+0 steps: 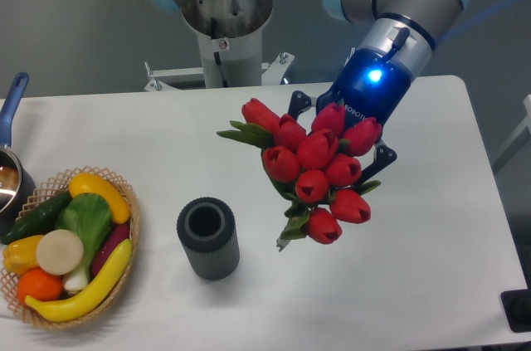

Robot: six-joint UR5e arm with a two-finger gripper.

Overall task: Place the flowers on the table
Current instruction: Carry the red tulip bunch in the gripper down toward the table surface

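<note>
Although the claw [338, 145] sits almost wholly behind the flowers [314, 171], two dark finger parts show at the upper left and right edges of the bunch, and it appears to be closed on the flowers; how wide the fingers stand cannot be told. Stems are hidden behind the buds, so the point of grip is not visible. The arm [390, 15] is cut off at the top edge. The flowers are a tight bunch of red tulip buds with green leaves poking out to the left of the claw and below it, buds facing the camera, held above the white table [431, 268] and not visibly touching it. Left of and below the claw stands a dark ribbed cylinder [207, 237], open at the top. Far to the claw's left, a wicker basket [131, 210] of vegetables and a pot [12, 170], both cropped by the frame edge.
</note>
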